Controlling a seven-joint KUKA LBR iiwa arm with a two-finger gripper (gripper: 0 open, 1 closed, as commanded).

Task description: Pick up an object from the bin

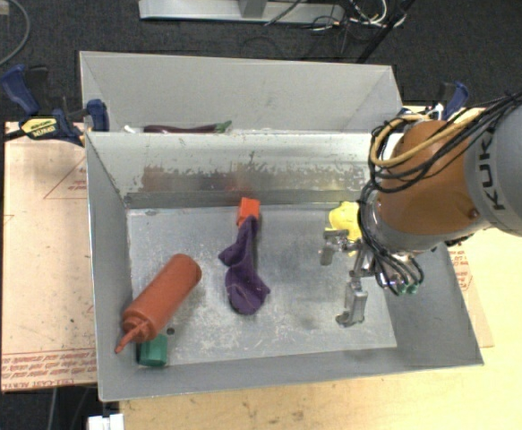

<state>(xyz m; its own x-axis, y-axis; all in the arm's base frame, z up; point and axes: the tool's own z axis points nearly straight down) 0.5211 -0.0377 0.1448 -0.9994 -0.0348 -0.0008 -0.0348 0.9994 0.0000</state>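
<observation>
Red bottle (162,301), green block (152,353), purple cloth (244,271), yellow toy (343,218), one each

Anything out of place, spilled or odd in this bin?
Nothing damaged or spilled. The red-brown bottle lies on its side at the bin floor's lower left, nozzle by a green block. One oddity: a thin dark thing lies behind the inner rear wall, off the floor.

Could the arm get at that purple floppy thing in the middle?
Probably yes: the purple cloth lies in the open, and only bare bin floor separates it from the gripper to its right.
</observation>
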